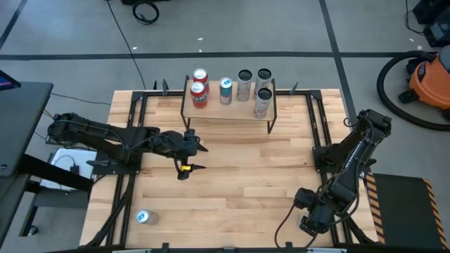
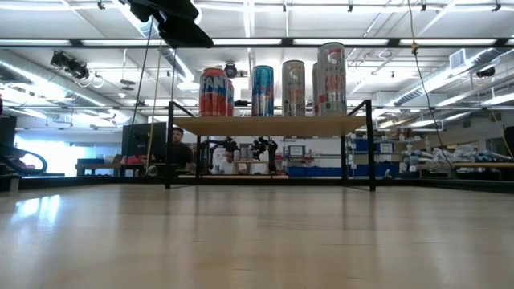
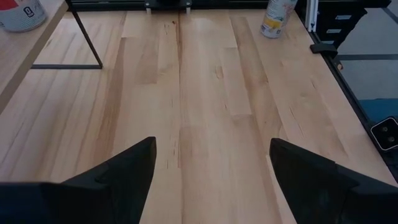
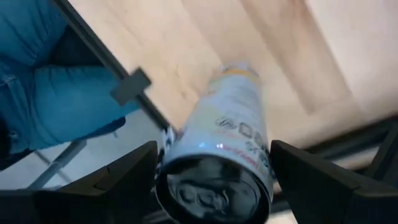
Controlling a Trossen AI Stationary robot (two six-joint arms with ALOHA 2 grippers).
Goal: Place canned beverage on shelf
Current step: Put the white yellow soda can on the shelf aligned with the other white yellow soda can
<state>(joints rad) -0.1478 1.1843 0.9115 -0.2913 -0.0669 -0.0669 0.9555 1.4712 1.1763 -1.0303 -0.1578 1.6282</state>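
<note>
The canned beverage still off the shelf [image 1: 232,111], a pale can with a yellow band [image 4: 217,162], stands well apart from the shelf, at the edge of the wooden surface [image 1: 246,183] by its black frame. The right gripper [image 4: 213,146] is at that can, whose top end looms right before its wrist camera; whether it has hold of the can cannot be told. On the shelf stand six cans: two red Fanta cans [image 1: 198,93], a blue can [image 1: 226,90] and three pale cans [image 1: 262,102]. The left gripper [image 1: 199,158] hovers in front of the shelf's left end, its fingers spread wide and empty. One more can [image 1: 143,217] sits far from the shelf, near the surface's front left corner. A person's blue trouser leg [image 4: 56,106] shows beyond the surface's edge.
</note>
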